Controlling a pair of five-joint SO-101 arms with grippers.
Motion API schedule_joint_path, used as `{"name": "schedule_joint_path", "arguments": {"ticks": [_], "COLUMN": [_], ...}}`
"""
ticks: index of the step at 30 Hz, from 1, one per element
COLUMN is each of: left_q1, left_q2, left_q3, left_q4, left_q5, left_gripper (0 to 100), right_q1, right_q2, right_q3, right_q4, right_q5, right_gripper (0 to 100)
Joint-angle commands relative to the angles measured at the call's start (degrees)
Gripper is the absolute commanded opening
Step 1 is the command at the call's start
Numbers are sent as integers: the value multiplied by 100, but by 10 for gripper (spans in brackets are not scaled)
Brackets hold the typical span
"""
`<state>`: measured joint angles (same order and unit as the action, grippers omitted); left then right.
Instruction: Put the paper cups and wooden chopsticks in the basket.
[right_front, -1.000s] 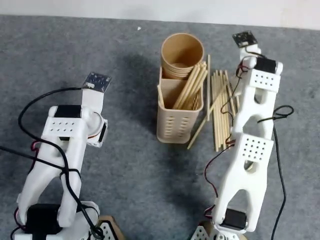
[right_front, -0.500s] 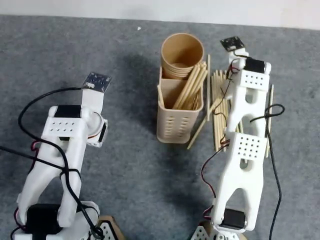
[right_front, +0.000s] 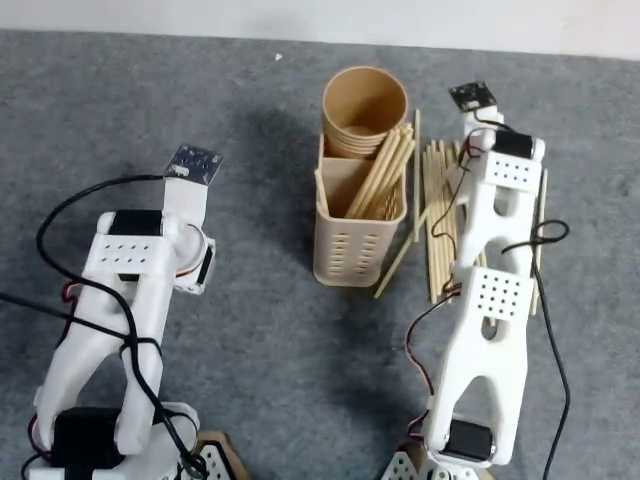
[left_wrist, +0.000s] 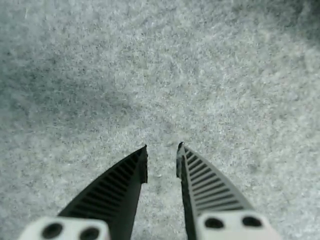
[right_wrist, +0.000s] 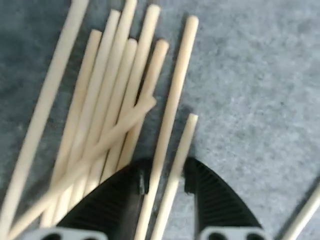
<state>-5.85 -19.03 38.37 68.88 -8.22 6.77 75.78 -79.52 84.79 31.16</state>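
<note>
Right gripper (right_wrist: 165, 175): fingers (right_wrist: 210, 200) a little apart, straddling 2 loose chopsticks (right_wrist: 170, 125) that lie on the grey desk (right_wrist: 250, 90). Can't tell if the fingers actually touch them. The other loose chopsticks fan out ahead of the fingertips and off to 1 side, some crossing each other. In the high view this pile sits under and just beside the right arm.

Left gripper (left_wrist: 161, 160): fingers (left_wrist: 200, 185) slightly apart with nothing between them, pointing down at bare desk and well apart from all the task items.

Basket (right_front: 358, 235) stands upright on the desk between the 2 grippers, nearer the right fingers and just beside the loose pile. 1 loose stick leans against or lies along its side; can't tell which.

Paper cups (right_front: 364, 105) are stacked in the basket's end compartment, the one farthest from both arm bases. A bundle of chopsticks (right_front: 385, 175) stands tilted in the next compartment, its tops resting at the cup rim.
</note>
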Motion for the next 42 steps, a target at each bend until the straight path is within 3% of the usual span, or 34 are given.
{"name": "schedule_joint_path", "arguments": {"ticks": [1,6,16,25,33,42], "left_q1": [57,75,75,75,84,84], "left_q2": [-145,-145,-145,-145,-136,-136], "left_q3": [-31,-31,-31,-31,-31,-31], "left_q4": [-70,-70,-70,-70,-70,-70], "left_q5": [70,79,79,79,79,70], "left_gripper": [123,123,123,123,123,123], "right_q1": [110,92,-224,-1191,-1560,-2387], "right_q2": [251,92,-2633,-4356,-5640,-5780], "right_q3": [-532,-2519,-2062,-2062,-2062,-2062], "right_q4": [382,1103,857,295,-444,-699], "right_q5": [-132,-782,-2549,-3771,-3851,-3877], "right_gripper": [14,7,7,10,7,7]}}
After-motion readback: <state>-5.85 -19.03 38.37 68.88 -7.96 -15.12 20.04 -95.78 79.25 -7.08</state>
